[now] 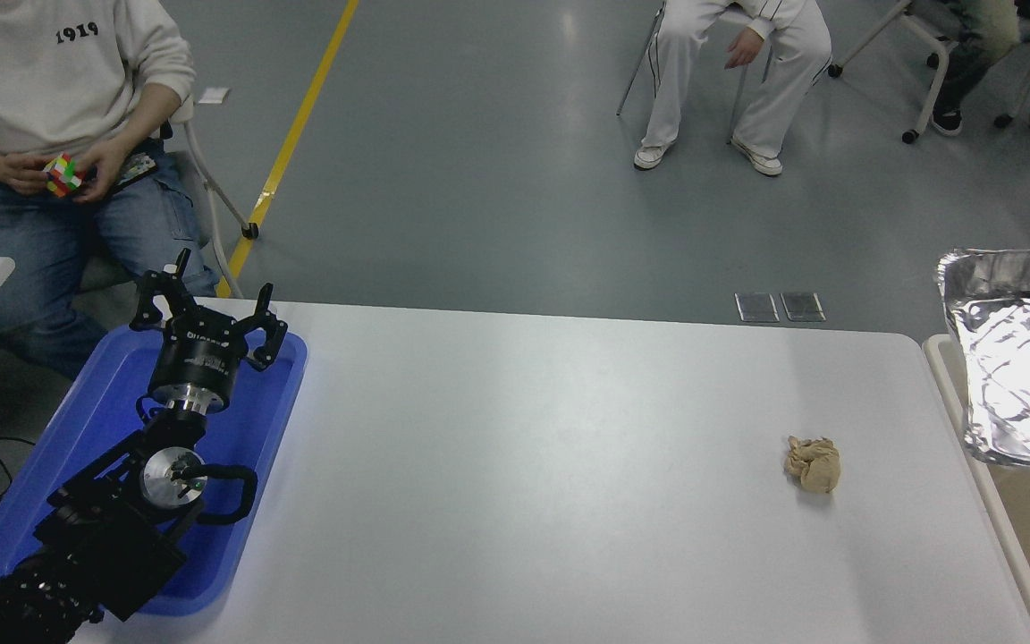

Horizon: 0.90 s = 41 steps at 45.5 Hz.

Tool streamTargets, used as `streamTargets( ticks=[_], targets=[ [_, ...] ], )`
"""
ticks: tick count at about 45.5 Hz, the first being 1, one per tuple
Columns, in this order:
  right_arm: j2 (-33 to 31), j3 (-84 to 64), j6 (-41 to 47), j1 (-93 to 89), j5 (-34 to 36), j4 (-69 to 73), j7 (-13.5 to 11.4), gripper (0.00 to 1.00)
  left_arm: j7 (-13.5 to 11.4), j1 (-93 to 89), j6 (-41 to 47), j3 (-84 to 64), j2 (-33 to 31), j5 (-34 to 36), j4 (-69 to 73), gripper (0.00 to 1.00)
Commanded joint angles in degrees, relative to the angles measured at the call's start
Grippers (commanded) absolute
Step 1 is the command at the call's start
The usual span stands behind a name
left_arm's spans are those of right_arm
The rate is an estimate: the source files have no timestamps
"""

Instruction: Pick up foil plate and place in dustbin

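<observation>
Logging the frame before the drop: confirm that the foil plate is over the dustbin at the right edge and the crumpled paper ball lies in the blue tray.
One part is wrong. The head view shows the paper ball on the bare white table near its right end, not in the blue tray, which is at the far left under the parked left hand. The foil plate is over the dustbin at the right edge.

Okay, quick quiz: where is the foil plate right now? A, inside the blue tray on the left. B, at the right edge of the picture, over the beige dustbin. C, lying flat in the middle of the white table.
B: the foil plate shows at the right edge, above the dustbin rim, clear of the white table.
</observation>
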Motion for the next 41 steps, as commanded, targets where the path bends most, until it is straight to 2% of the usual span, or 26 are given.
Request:
streamTargets(
  ticks=[1, 13, 23, 41],
  targets=[
    [-8.2, -2.7, 0.0, 0.8, -7.2, -3.3, -0.1, 0.00, -0.1, 0.0, 0.0, 0.0, 0.0, 0.0, 0.0, 1.00],
    [-14.6, -2.7, 0.0, 0.1, -11.1, -7.6, -0.1, 0.00, -0.1, 0.0, 0.1, 0.0, 0.0, 0.0, 0.1, 1.00],
    [-15.1, -0.6, 0.0, -4.1, -10.5, -12.4, -0.1, 0.00, -0.1, 0.0, 0.1, 0.0, 0.0, 0.0, 0.1, 1.00],
    [-17.4, 21.7, 0.0, -32.5, -8.9, -20.5, -0.1, 0.00, -0.1, 0.0, 0.1, 0.0, 0.0, 0.0, 0.1, 1.00]
  ],
)
